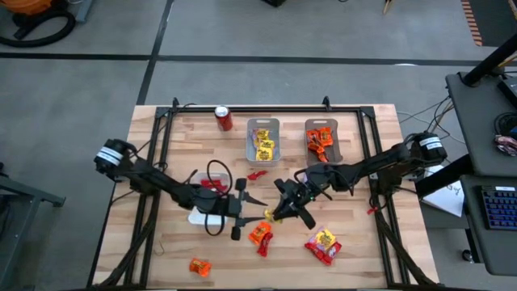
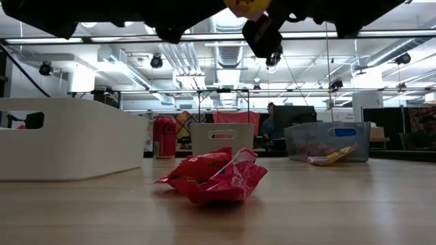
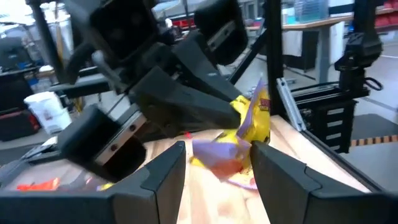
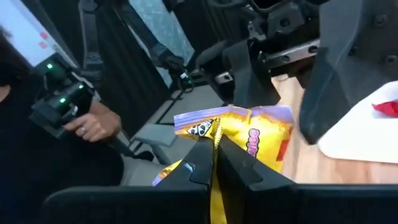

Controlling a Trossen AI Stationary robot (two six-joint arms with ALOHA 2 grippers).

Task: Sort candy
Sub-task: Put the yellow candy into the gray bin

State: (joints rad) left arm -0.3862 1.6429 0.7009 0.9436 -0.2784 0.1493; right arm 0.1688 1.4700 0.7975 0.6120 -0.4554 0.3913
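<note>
My right gripper (image 4: 214, 163) is shut on a yellow candy packet (image 4: 249, 134) and holds it above the table's middle (image 1: 273, 214). My left gripper (image 1: 258, 208) is open right beside it. In the left wrist view the left gripper's two fingers (image 3: 168, 177) stand on either side of the packet's lower end (image 3: 224, 155); whether they touch it I cannot tell. More candy lies flat on the table: an orange-red pair (image 1: 260, 234), a red-yellow pile (image 1: 323, 244), an orange packet (image 1: 199, 267) and a red packet (image 1: 257, 174). My right gripper pinches the yellow packet between its two fingers at a crinkled edge (image 4: 216, 127). The fingers come in nearly level from the table's right. The packet is lifted clear of the table, high in the low view (image 2: 248, 5).
A white tray (image 1: 196, 217) holding red candy lies under my left arm. Two bins stand at the far side, one with yellow candy (image 1: 262, 139), one with orange (image 1: 321, 139). A red soda can (image 1: 224, 118) stands just left of them. A person's hand (image 4: 87, 124) shows beyond the table.
</note>
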